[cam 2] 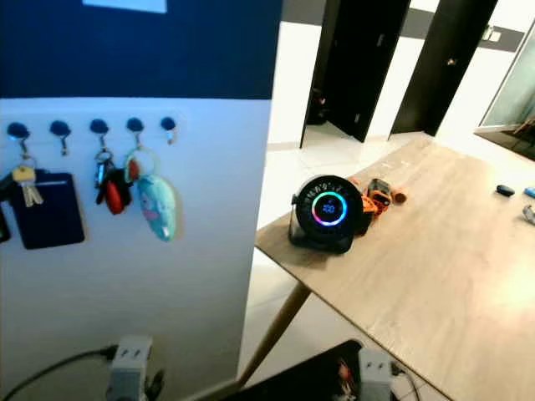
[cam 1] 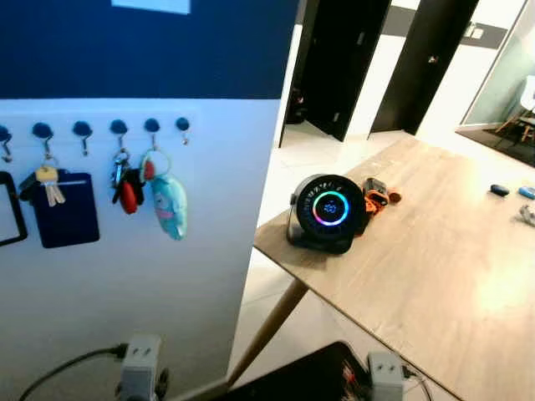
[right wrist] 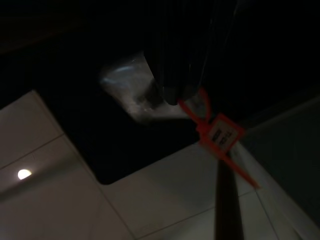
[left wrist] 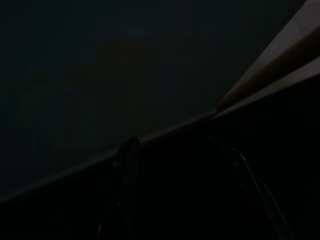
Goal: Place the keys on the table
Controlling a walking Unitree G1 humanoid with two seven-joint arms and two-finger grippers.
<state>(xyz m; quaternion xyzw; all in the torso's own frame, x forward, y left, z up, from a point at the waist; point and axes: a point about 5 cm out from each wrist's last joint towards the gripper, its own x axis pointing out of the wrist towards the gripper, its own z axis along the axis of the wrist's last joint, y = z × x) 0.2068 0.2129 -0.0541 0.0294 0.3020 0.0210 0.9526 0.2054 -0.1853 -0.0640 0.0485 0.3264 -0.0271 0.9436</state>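
I see the keys, a metal bunch with a glossy red fob, hanging from a round dark hook on the white wall at left, beside a soft blue plush charm. The matte woodgrain table stretches right, carrying a round black speaker with a glowing ring. In the wrist views, my right gripper has an orange plastic tag near its closed fingers, while my left gripper is too dark for me to tell.

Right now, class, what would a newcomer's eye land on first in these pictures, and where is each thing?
First, the round black device with a glowing rainbow ring, standing near the corner of the pale wooden table, with a small orange and black object just behind it. Next, the row of dark wall hooks on the white wall to the left, holding a red-tagged key bunch beside a light blue plush keyring.
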